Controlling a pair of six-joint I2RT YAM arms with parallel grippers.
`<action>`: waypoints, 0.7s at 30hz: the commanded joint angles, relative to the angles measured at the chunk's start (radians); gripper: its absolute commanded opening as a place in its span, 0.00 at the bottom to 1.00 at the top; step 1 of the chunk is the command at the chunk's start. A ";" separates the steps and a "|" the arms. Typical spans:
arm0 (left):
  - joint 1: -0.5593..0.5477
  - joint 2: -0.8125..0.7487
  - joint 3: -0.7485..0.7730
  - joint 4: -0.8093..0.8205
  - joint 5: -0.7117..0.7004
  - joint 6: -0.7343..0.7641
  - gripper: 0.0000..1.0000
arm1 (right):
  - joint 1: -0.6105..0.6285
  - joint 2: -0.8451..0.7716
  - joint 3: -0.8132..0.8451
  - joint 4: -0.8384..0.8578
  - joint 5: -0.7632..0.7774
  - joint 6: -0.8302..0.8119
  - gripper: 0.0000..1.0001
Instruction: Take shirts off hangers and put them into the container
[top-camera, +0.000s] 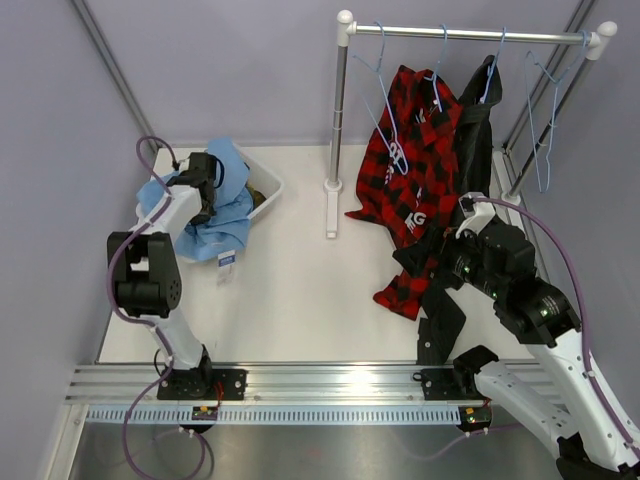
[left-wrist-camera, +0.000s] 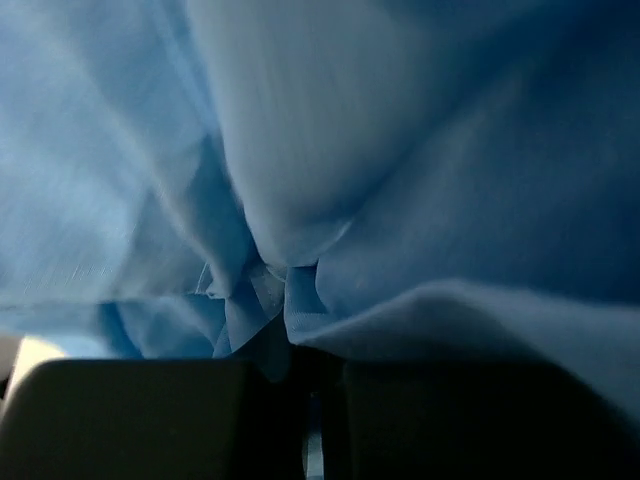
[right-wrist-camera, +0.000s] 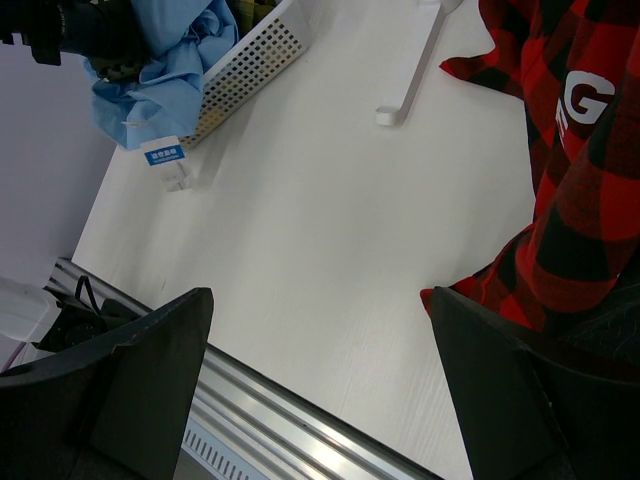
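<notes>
My left gripper (top-camera: 205, 188) hangs over the white container (top-camera: 268, 184), shut on a fold of the light blue shirt (left-wrist-camera: 300, 180). That shirt (top-camera: 215, 228) spills over the container's front rim onto the table. A bit of yellow plaid cloth (top-camera: 258, 196) lies inside the container. The red-and-black plaid shirt (top-camera: 420, 150) hangs from a pale-blue hanger (top-camera: 436, 60) on the rail, its tail (right-wrist-camera: 585, 200) reaching the table. Behind it a black shirt (top-camera: 476, 130) hangs from its own hanger. My right gripper (right-wrist-camera: 320, 330) stands open and empty beside the red tail.
Two bare hangers (top-camera: 385, 100) (top-camera: 545, 110) hang on the white-capped rail (top-camera: 470, 33). The rail's white foot (right-wrist-camera: 410, 70) rests on the table between container and red shirt. An aluminium rail (top-camera: 320, 385) runs along the near edge. A shirt tag (right-wrist-camera: 165, 158) lies beside the container.
</notes>
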 joint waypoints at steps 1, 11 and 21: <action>0.014 0.049 0.007 -0.005 0.105 -0.059 0.05 | -0.003 -0.006 0.006 0.038 -0.011 0.009 0.99; 0.075 0.038 -0.001 -0.005 0.260 -0.051 0.49 | -0.003 -0.025 0.024 0.031 -0.009 -0.014 0.99; 0.077 -0.210 0.079 -0.043 0.300 -0.042 0.97 | -0.003 -0.043 0.053 0.005 -0.029 -0.024 0.99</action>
